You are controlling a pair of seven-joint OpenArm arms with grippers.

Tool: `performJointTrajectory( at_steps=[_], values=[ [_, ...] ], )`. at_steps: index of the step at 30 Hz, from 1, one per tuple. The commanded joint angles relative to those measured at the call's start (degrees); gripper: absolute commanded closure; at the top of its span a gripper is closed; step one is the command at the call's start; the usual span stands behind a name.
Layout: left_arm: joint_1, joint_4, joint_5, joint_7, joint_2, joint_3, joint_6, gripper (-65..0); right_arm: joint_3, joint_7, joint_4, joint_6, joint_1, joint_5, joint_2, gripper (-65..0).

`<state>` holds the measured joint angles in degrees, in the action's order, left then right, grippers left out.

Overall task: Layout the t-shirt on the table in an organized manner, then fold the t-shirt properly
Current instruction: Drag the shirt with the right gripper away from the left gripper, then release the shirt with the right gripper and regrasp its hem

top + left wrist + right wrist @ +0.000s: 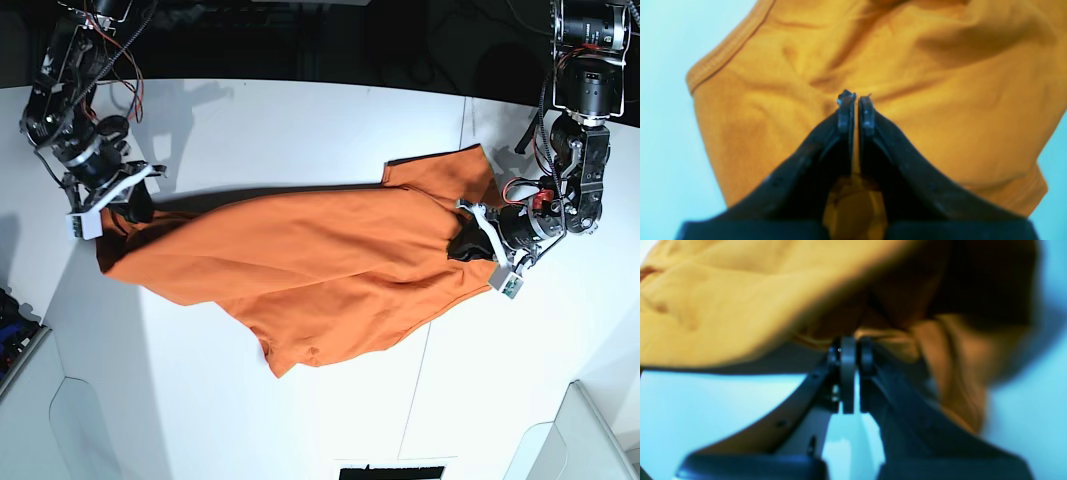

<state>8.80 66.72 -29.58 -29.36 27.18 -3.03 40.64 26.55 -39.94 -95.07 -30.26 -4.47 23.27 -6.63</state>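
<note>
Look to the lower left edge of your base view: a grey-rimmed bin [27, 348] sits there, with blue and dark items [8, 312] inside, too small to identify. Along the bottom edge, near the middle, you see a black strip [390, 470] with white marks. Across the top, the background is dark, and thin cables [437, 62] hang loosely in it.

Wrinkled orange t-shirt [300, 265] stretched sideways across the white table [300, 120], one hemmed sleeve toward the far edge.
</note>
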Motion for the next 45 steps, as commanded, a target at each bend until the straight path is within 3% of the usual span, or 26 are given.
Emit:
performJointTrajectory(
  at_steps=[1,8,15,16,18,19,20,24,28,31,34,37,41,45],
  values=[
    [1.3,-0.8,1.4,-0.9,0.8,0.3,-0.6,-4.1,1.2,0.3,-2.8,-0.2,-0.8,2.1,-0.7,0.0],
    [4.8,-6.0,2.8,-1.1,0.8,0.3,-1.0,-4.1,9.7,-4.3,-14.9,-0.2,-11.2,11.5,-3.1,0.0],
    [5.5,-6.1,2.9,-1.1,0.7,0.3,-1.0,-4.1,16.3,-8.3,-21.8,-1.7,-20.2,20.1,-3.2,0.0],
    [5.5,-6.1,2.9,-1.1,0.8,0.3,-1.0,-4.1,16.3,-9.0,-21.8,-1.7,-21.0,20.3,-3.1,-3.2],
    [5.5,-6.1,2.8,-1.1,0.8,0.2,-1.0,-4.1,16.3,-9.6,-21.8,-1.7,-22.6,20.9,-3.0,-26.3],
    [5.5,-6.0,2.8,-1.2,0.8,0.3,-1.0,-4.1,16.3,-9.6,-21.8,-1.7,-23.3,21.2,-3.0,-34.8],
    [5.5,-6.0,2.8,-1.5,0.8,0.3,-1.0,-4.1,16.3,-9.4,-21.8,-1.7,-23.7,21.6,-3.0,-39.1],
    [5.5,-5.9,0.8,-6.3,1.0,0.3,-0.9,-4.1,17.1,-5.9,-21.8,-1.6,-23.4,21.3,-3.0,-39.7],
    [5.3,-1.8,-8.6,-12.0,2.9,0.3,-0.6,-4.1,18.2,-0.7,-21.8,0.2,-19.2,16.9,-3.1,-39.6],
    [3.9,5.2,-14.5,-12.5,5.6,0.3,-0.6,-4.1,18.1,0.5,-20.5,2.0,-14.5,12.5,-3.1,-39.5],
    [2.2,15.2,-18.7,-17.0,6.1,0.2,-0.6,-4.1,17.6,2.3,-15.5,2.0,-9.0,10.4,-3.5,-39.4],
    [-0.5,25.0,-22.9,-20.8,4.5,0.2,-0.6,-4.1,15.1,2.4,-7.2,2.0,-3.4,7.9,-5.0,-39.4],
    [-6.5,31.6,-25.5,-21.0,2.1,-1.2,-0.6,-4.1,10.8,4.7,3.1,2.0,0.5,2.5,-7.6,-39.4],
    [-9.4,33.7,-25.4,-21.0,-4.8,-5.9,-0.6,-4.1,7.9,7.5,9.8,1.9,3.7,2.0,-10.3,-38.6]
  ],
)
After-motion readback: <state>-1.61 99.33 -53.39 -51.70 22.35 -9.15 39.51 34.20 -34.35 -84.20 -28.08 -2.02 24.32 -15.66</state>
